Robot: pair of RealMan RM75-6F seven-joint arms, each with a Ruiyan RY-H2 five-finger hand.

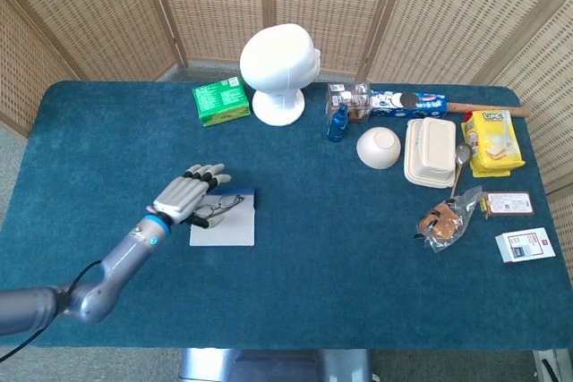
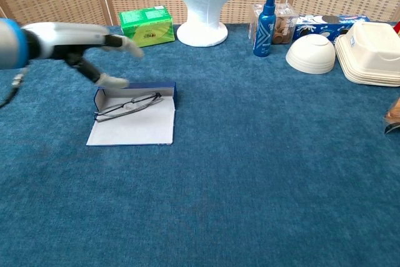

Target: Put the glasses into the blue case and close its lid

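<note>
The blue case (image 1: 243, 195) (image 2: 167, 92) lies open on the blue tablecloth, left of centre. Its white-lined lid (image 1: 224, 229) (image 2: 134, 128) is folded flat towards the table's front edge. The dark-rimmed glasses (image 1: 223, 207) (image 2: 129, 105) lie folded across the case's far part. My left hand (image 1: 186, 194) (image 2: 74, 37) hovers over the case's left end with its fingers spread and nothing held. In the chest view its thumb tip (image 2: 114, 81) hangs close to the case's far left corner. The right hand shows in neither view.
At the back stand a green box (image 1: 221, 100), a white mannequin head (image 1: 279, 64), a blue bottle (image 1: 337, 123) and a cookie box (image 1: 408, 102). A white bowl (image 1: 379, 148), a food container (image 1: 430, 151), a yellow packet (image 1: 491, 142) and a snack bag (image 1: 446, 221) lie to the right.
</note>
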